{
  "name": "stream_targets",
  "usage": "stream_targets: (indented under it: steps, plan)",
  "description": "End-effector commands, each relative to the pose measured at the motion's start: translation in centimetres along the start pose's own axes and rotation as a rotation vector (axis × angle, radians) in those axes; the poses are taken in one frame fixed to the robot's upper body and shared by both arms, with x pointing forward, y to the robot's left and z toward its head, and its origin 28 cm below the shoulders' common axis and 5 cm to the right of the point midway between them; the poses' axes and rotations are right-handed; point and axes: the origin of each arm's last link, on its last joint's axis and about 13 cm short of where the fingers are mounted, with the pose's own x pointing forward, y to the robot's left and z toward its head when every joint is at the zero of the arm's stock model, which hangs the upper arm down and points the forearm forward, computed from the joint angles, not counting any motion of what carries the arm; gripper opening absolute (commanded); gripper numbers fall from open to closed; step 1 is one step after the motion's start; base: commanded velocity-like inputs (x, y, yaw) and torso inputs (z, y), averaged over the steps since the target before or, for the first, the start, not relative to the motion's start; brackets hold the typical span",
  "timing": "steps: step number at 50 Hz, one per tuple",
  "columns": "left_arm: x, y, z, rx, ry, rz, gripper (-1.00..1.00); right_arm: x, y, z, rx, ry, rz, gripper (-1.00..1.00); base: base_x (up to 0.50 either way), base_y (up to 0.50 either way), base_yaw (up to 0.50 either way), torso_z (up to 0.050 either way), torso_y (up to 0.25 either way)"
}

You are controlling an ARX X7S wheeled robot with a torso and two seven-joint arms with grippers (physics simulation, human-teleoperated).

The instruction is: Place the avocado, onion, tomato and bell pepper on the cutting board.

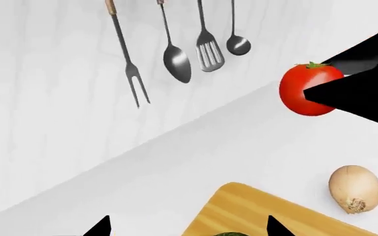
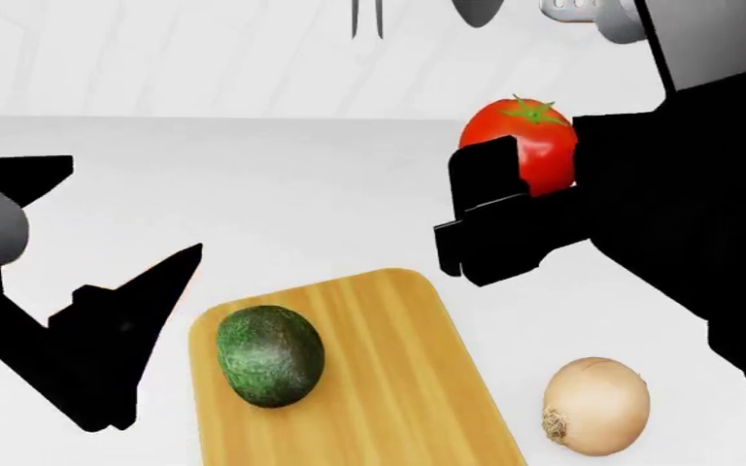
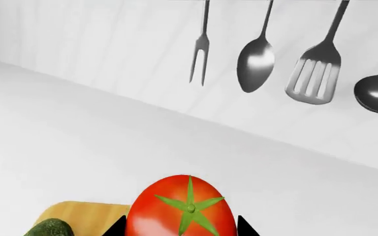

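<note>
Step in hand, as judged: carrying the tomato [image 2: 519,144] to the cutting board [image 2: 387,388]. The right gripper [image 2: 509,189] was closed around the tomato, fingers on either side of it, calyx up, the fruit held clear above the counter [image 2: 283,194] beyond the board's far right corner.

To do it well: bring the tomato across over the bare right-hand strip of the board, beside the avocado [image 2: 269,354] and not above it, then lower until the fruit touches wood before parting the fingers. A round fruit let go from height would likely roll off. Keep the descent clear of the onion [image 2: 593,406].

Positions:
- Avocado lay on the board, left of its middle, near the left long edge.
- Onion sat on the counter just off the board's right long edge, not touching it.
- Bell pepper: not seen in any view.

The left gripper [image 2: 114,320] stood spread wide and held nothing, off the board's left edge, near the avocado but apart from it.

Right wrist view showed the tomato seated between the fingertips, with the board's corner and the avocado's end low behind it.
</note>
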Motion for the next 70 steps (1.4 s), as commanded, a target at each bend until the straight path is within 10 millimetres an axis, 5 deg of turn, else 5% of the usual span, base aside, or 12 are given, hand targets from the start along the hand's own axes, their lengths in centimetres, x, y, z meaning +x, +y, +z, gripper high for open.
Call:
stream_targets:
  steps: [1,37,70]
  plan:
    - [-1.9,1.4,0.7,-0.056,-0.059,0.109,1.00,2.5,-0.5,-0.2,-0.017,0.117,0.099,-1.00,0.00,0.00,0.00,0.000,0.000]
    - [-6.5,4.4,1.0,-0.176,-0.163,0.373,1.00,6.4,-1.7,-0.3,-0.105,0.239,0.187,-1.00,0.00,0.00,0.00,0.000,0.000]
    - [-7.2,4.5,0.5,-0.199,-0.176,0.407,1.00,7.9,-0.3,-2.2,-0.104,0.261,0.260,-1.00,0.00,0.00,0.00,0.000,0.000]
